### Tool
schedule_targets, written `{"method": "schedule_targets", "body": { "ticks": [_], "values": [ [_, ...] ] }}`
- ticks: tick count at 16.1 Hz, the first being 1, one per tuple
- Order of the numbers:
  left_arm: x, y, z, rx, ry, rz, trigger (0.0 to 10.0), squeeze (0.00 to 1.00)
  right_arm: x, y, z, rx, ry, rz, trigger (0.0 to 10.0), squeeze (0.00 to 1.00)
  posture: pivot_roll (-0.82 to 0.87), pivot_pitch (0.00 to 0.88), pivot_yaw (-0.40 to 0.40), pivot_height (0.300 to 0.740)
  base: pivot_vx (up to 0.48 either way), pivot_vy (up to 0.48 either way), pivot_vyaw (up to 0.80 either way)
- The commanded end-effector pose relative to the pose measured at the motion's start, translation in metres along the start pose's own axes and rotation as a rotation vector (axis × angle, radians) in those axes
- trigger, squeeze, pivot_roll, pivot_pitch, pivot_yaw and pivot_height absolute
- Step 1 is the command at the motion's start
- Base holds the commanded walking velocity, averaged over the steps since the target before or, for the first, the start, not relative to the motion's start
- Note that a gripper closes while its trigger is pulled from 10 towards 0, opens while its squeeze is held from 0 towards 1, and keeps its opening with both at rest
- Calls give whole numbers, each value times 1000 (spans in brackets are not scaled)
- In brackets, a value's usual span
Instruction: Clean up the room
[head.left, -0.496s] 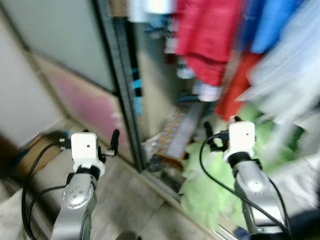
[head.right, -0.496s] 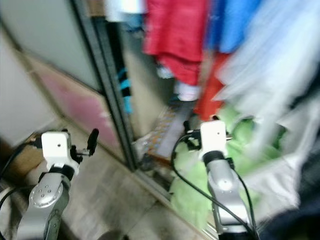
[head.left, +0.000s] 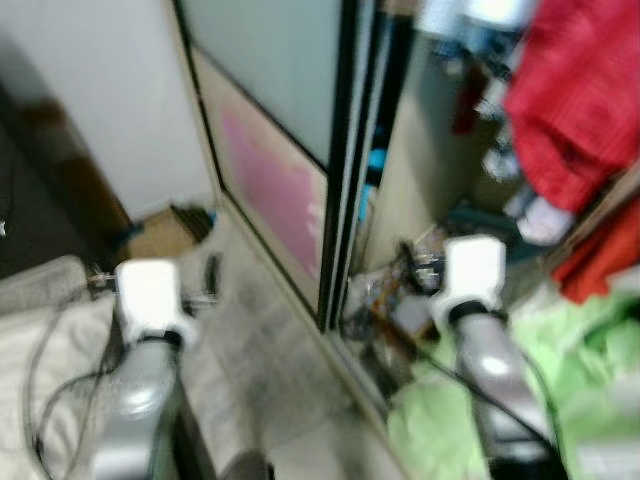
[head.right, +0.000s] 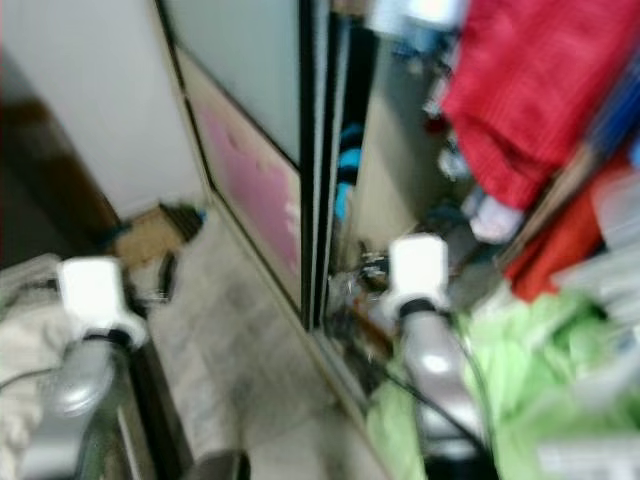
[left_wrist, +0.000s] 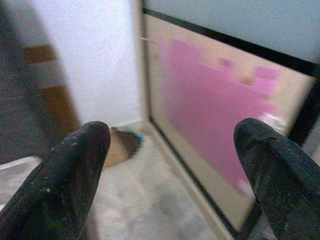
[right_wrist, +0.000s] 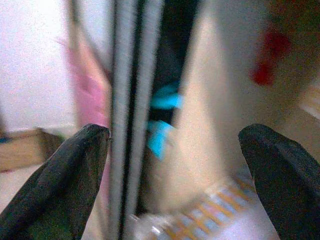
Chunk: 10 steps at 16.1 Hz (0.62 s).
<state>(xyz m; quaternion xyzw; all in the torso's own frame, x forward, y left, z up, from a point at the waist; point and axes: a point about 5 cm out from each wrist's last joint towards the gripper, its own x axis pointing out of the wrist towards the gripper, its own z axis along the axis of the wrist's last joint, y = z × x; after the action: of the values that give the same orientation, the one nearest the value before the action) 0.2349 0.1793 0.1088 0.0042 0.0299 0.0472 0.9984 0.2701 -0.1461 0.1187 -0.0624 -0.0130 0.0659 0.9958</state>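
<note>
The picture is blurred. Both arms are raised in front of a wardrobe. My left gripper (head.left: 211, 274) hovers open over the pale floor, before the sliding door's pink panel (head.left: 275, 190); the left wrist view shows its fingers (left_wrist: 75, 175) wide apart with nothing between them. My right gripper (head.left: 410, 262) is open too, level with the black door frame (head.left: 335, 200) and the open closet. Red garments (head.left: 580, 110) hang inside. A light green cloth (head.left: 570, 370) lies heaped at the closet's foot, under my right arm.
Small clutter (head.left: 385, 300) litters the closet floor by the door track. A cardboard box (head.left: 165, 232) sits against the white wall at the left. Pale bedding (head.left: 50, 330) lies at the lower left, dark brown furniture (head.left: 50, 150) behind it.
The whole view has swung to the left, so the camera turned: more wall and door show, fewer hanging clothes. Both arms have moved a little and both grippers stay open.
</note>
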Motion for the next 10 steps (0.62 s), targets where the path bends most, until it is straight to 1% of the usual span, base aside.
{"method": "schedule_targets", "body": {
  "ticks": [1,4,6,8,10],
  "values": [
    [-2,-2,2,-14,-19,17,10000,0,2,-6,-3,18,17,-8,10000,0,44,0,-58,740,0,0,0],
    [-6,-4,4,29,-63,32,10000,0,6,-6,-3,4,19,7,10000,0,51,0,-69,740,0,0,0],
    [-6,-4,3,34,-56,33,10000,0,6,-5,-2,-4,13,16,10000,0,45,0,-54,740,0,0,800],
    [-3,-7,3,17,-27,5,10000,0,6,-5,-2,-2,6,3,10000,0,31,0,-31,740,0,0,800],
    [1,-9,6,50,-68,-33,10000,0,5,-9,-1,2,4,-18,10000,0,15,0,-14,740,0,0,800]
  ]
}}
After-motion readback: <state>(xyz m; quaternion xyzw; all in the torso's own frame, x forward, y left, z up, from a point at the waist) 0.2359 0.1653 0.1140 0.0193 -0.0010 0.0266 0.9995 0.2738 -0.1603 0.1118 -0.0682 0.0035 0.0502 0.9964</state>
